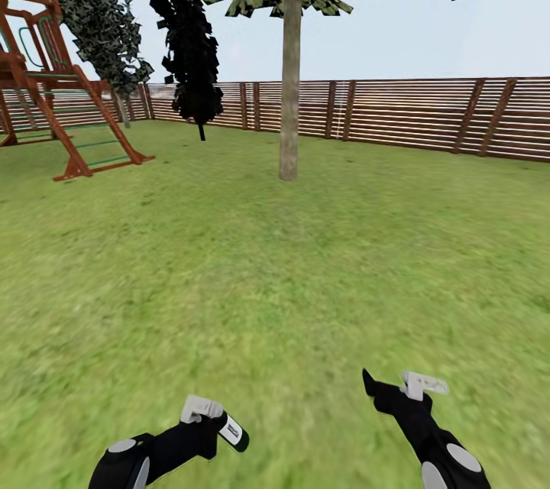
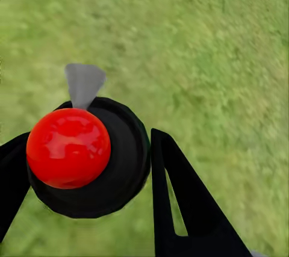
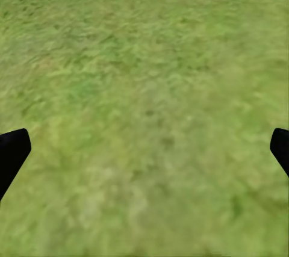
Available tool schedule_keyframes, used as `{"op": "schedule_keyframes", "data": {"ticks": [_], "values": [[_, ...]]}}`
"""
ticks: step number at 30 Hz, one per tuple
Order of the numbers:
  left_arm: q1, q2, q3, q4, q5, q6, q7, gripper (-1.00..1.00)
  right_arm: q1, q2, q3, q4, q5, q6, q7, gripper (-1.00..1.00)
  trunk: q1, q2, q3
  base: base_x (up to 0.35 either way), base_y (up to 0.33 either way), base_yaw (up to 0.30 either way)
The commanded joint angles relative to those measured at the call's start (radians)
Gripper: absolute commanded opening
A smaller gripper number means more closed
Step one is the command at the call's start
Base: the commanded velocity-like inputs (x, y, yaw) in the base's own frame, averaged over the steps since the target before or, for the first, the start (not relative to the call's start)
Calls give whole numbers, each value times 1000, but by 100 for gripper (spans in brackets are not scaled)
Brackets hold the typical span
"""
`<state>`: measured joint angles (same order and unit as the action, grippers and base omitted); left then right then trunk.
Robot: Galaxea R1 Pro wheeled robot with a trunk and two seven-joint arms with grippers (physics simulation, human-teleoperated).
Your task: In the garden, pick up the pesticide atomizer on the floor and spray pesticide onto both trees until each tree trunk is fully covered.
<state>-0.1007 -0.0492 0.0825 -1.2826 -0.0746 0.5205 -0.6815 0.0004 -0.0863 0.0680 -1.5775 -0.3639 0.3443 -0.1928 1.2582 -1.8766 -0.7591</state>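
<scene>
Between our left gripper's point(image 2: 90, 167) closed fingers point(image 2: 180, 203) sits the pesticide atomizer point(image 2: 90, 157), red-capped, above grass point(image 2: 205, 46). Our right gripper point(image 3: 144, 151) hangs open, empty. We face a tree trunk point(image 1: 289, 84) well ahead.

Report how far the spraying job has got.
Done: the pesticide atomizer is off the grass, held in the left gripper, jaws closed on its body. In hand: the robot faces one tree trunk across the lawn, still far off. Left: closing in and spraying; no white specks show on the bark. The right gripper is open and empty over grass.
</scene>
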Motion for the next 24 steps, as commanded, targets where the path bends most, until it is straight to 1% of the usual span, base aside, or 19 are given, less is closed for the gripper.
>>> {"op": "schedule_keyframes", "data": {"ticks": [1, 8, 24], "values": [[-1, -1, 3, -1, -8, 4, -7, -100, 0, -1, 3, -3, -10, 13, -10, 100, 1, 0, -1, 342, 0, 0], [-1, -1, 3, -1, -8, 4, -6, -100, 0, -1, 2, -8, -10, 35, -10, 100, 1, 0, -1, 342, 0, 0], [-1, -1, 3, -1, -9, 4, -6, -100, 0, -1, 1, -9, -9, 38, -10, 100, 1, 0, -1, 342, 0, 0]]}}
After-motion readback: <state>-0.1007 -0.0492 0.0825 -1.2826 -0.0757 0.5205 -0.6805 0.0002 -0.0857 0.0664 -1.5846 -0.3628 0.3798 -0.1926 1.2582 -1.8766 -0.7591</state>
